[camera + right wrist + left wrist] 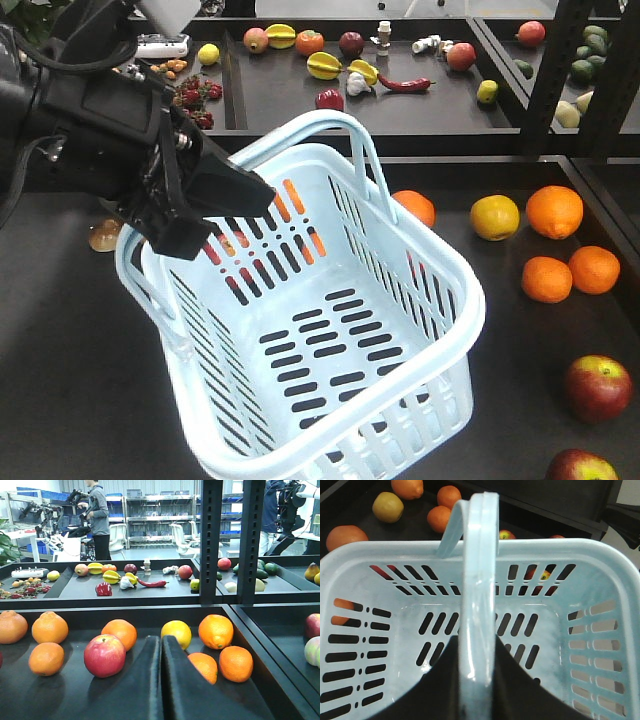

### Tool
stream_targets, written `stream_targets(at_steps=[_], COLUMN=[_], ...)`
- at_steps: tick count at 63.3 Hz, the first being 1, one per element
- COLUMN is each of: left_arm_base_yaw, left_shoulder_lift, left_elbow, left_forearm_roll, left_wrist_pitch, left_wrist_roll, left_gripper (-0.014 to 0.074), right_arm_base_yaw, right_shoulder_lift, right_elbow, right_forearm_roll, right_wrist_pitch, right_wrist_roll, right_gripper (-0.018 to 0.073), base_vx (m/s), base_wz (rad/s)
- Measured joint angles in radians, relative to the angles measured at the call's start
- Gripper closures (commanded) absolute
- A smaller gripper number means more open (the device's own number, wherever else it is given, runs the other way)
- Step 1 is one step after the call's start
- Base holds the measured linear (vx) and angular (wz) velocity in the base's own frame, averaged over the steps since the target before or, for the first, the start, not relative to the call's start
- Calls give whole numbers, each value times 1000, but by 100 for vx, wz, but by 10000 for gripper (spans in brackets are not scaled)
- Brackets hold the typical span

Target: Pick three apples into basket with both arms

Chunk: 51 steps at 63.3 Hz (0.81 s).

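**A:** What is nearest to us?

**B:** The basket (400,425). It hangs tilted above the tabletop (60,350) and it is empty. The left gripper (205,212) is closed on its loop handle (480,580) at the 10 o'clock corner. In the wrist view, the handle runs between the fingers.

**A:** And the right gripper (161,641)?

**B:** Its fingers are pressed together with nothing between them. A red apple (104,655) lies at its 10 o'clock. I cannot tell if it is one of the three.

**A:** Where are the apples?

**B:** Two dark apples (598,388) lie at 4 and 5 o'clock from the basket, apart from it. Farther away, at 2 o'clock, are the oranges (554,211).

**A:** How will an apple handle?

**B:** I judge it to be firm, smooth and rather heavy, so it can roll or slip. The gripper must open wide first and take it across the widest middle. The basket looks light and its handle is thin, so it is better to lower the apple in than to drop it.
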Motion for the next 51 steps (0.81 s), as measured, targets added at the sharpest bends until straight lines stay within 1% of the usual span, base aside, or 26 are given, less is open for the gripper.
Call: stream_targets(at_steps=[51], left_arm_base_yaw=[0], left_shoulder_lift=[0], left_elbow=[0], left_forearm_roll=[0], left_wrist_pitch=[0], left_wrist_roll=[0], left_gripper=[603], right_arm_base_yaw=[0], right_shoulder_lift=[0], right_elbow=[0], right_forearm_roll=[0], right_wrist_pitch=[0], right_wrist_roll=[0], right_gripper=[564], base_vx=[0], base_wz=[0])
